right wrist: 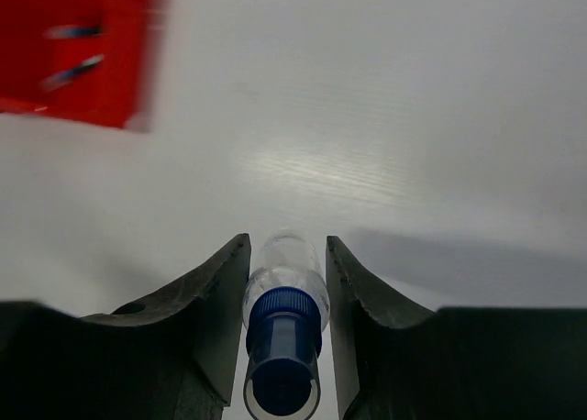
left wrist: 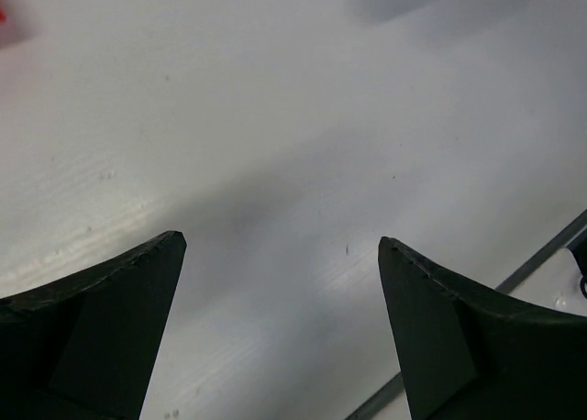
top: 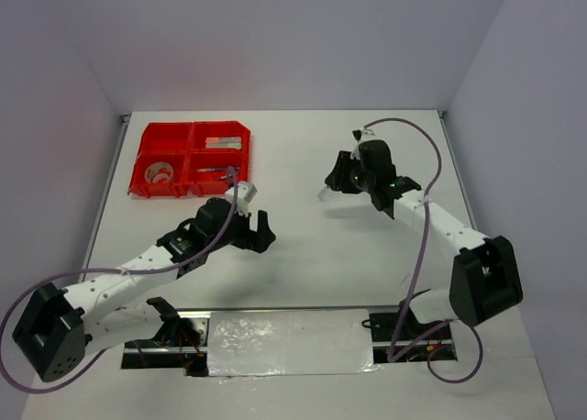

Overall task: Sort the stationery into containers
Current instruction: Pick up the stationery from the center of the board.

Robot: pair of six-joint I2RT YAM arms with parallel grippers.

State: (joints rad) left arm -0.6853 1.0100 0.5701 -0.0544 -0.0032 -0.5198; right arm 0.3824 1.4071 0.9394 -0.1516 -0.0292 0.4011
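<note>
My right gripper is shut on the blue-capped clear bottle, held above the table right of centre; in the top view the gripper has the bottle's clear end sticking out to the left. The red organiser tray sits at the far left, holding a tape roll, pens and markers; its corner shows blurred in the right wrist view. My left gripper is open and empty over bare table in front of the tray, jaws wide apart in the left wrist view.
White walls enclose the table on three sides. A gap with cables and mounts runs along the near edge between the arm bases. A purple cable loops along the right arm.
</note>
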